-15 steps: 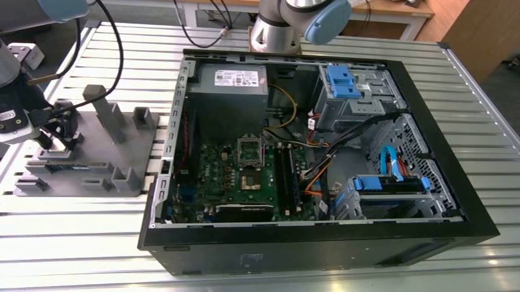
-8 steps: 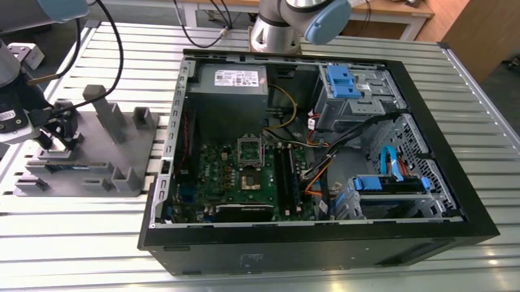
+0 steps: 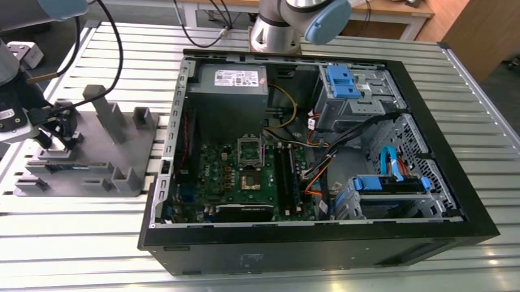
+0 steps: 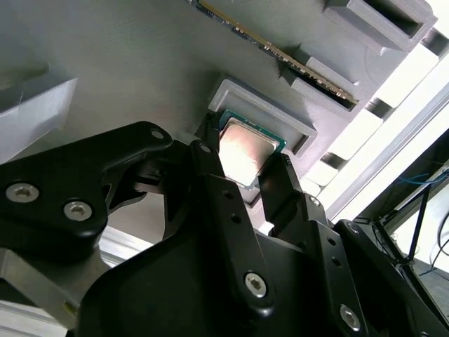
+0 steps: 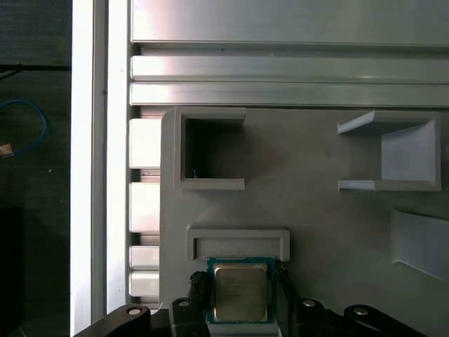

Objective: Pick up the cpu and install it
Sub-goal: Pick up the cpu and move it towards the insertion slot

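The cpu [image 4: 245,147] [image 5: 240,291], a small square chip with a shiny metal top and green rim, lies at a shallow pocket of the grey parts holder [image 3: 122,146]. My gripper [image 4: 242,158] [image 5: 240,277] is over it, its black fingers [image 4: 210,168] pressed against two opposite sides, so it is shut on the cpu. In the exterior view the gripper [image 3: 57,137] hangs over the holder at the exterior view's left, covering the chip. The green motherboard [image 3: 223,173] lies in the open computer case, its dark square socket [image 3: 248,180] uncovered.
A long memory stick [image 3: 69,165] [image 4: 280,53] stands in a slot of the holder, beside raised grey posts [image 3: 109,115]. The grey metal case wall [image 3: 162,182] rises between holder and motherboard. A hollow metal frame [image 3: 250,148], cables and blue drive bays [image 3: 345,82] crowd the case.
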You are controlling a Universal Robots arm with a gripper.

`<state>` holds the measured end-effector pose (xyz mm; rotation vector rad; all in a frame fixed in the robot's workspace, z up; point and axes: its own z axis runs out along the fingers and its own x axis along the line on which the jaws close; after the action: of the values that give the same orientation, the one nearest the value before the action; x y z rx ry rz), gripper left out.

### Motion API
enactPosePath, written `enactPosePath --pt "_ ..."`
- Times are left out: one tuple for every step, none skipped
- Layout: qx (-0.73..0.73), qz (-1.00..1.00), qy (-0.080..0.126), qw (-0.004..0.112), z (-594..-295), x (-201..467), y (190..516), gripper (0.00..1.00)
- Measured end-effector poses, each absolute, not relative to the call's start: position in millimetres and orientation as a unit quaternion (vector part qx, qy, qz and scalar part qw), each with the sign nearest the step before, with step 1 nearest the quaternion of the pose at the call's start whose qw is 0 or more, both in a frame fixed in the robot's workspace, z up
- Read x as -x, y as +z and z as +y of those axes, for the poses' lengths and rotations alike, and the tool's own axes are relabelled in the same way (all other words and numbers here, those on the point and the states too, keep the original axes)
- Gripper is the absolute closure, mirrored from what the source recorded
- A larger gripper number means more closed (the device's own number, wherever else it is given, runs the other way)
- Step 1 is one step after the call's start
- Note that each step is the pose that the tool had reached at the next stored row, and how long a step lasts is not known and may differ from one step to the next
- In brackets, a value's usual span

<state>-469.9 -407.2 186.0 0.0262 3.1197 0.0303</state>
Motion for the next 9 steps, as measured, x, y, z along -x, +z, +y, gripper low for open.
enactPosePath --pt "-0.008 1.0 0.01 0.011 -407.2 469.9 186.2 0.53" --pt "-0.008 1.0 0.01 0.011 -407.2 469.9 186.4 0.53" --pt "-0.008 1.0 0.01 0.011 -407.2 469.9 186.4 0.53" --pt "-0.008 1.0 0.01 0.011 -407.2 469.9 186.4 0.53" --pt "-0.008 1.0 0.01 0.011 -407.2 469.9 186.5 0.53" --pt "-0.008 1.0 0.01 0.011 -407.2 469.9 186.6 0.53" --pt "-0.008 1.0 0.01 0.011 -407.2 470.0 186.6 0.53" --pt "-0.008 1.0 0.01 0.011 -407.3 469.9 186.6 0.52" --pt "-0.008 1.0 0.01 0.011 -407.3 470.0 186.6 0.52"
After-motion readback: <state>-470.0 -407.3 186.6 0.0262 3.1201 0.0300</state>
